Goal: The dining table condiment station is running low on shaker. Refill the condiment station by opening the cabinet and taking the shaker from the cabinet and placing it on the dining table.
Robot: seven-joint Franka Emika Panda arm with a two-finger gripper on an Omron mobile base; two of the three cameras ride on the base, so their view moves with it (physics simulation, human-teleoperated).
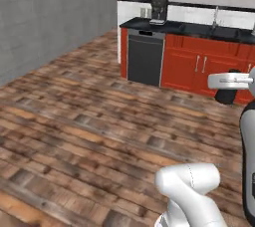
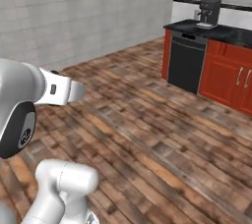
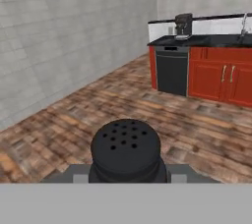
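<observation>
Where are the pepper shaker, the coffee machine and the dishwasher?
shaker (image 3: 126, 145), hand view, its perforated black top.
coffee machine (image 1: 159, 10), left base view, its dark body.
dishwasher (image 2: 185, 66), right base view, its black door.

You are looking at a rendered home kitchen: a black worktop (image 1: 199, 29) backed by white tiles runs over red base cabinets (image 1: 199, 69), with a dark dishwasher (image 1: 145, 59) beneath, a coffee machine (image 1: 159, 10) on top, and what may be a tap (image 3: 243, 24). Wood plank floor (image 1: 89, 121), grey block walls (image 1: 50, 17).
</observation>
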